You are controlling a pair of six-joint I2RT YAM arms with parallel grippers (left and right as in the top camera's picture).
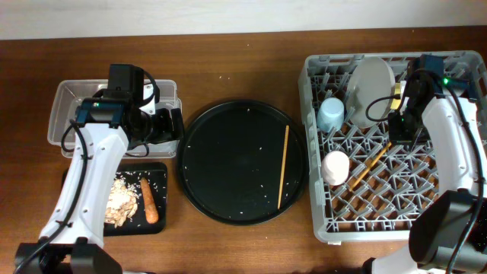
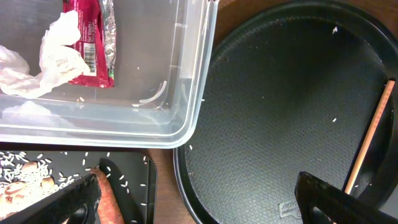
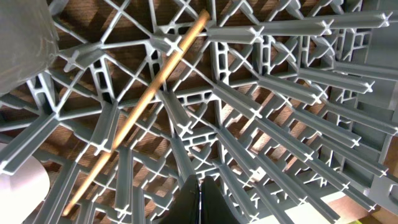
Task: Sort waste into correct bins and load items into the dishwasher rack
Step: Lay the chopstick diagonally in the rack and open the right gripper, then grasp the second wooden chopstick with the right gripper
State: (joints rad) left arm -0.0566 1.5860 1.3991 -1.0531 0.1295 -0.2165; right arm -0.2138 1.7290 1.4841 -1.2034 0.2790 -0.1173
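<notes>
My left gripper point(image 1: 166, 125) point(image 2: 199, 205) is open and empty, hovering over the gap between the clear tub point(image 1: 65, 114), the small black tray point(image 1: 156, 176) and the round tray. The tub point(image 2: 186, 118) holds a red wrapper point(image 2: 90, 37) and white tissue point(image 2: 43, 59). The black tray holds a carrot piece point(image 1: 149, 199) point(image 2: 106, 196) and beige scraps point(image 1: 120, 202) with rice grains. One chopstick point(image 1: 284, 167) point(image 2: 370, 134) lies in the round tray. My right gripper point(image 1: 399, 128) point(image 3: 199, 199) is shut and empty above the grey rack point(image 1: 456, 65). In the rack are the other chopstick point(image 1: 370, 162) point(image 3: 143, 106), a blue cup point(image 1: 331, 114), a white cup point(image 1: 335, 167) and a pale plate point(image 1: 370, 90).
The large round black tray point(image 1: 228, 160) point(image 2: 280, 112) sits between the bins and the rack, with scattered rice grains on it. A bit of yellow point(image 1: 397, 95) shows behind the plate, mostly hidden by my right arm. Rack pegs point(image 3: 280, 87) stand close around my right fingers.
</notes>
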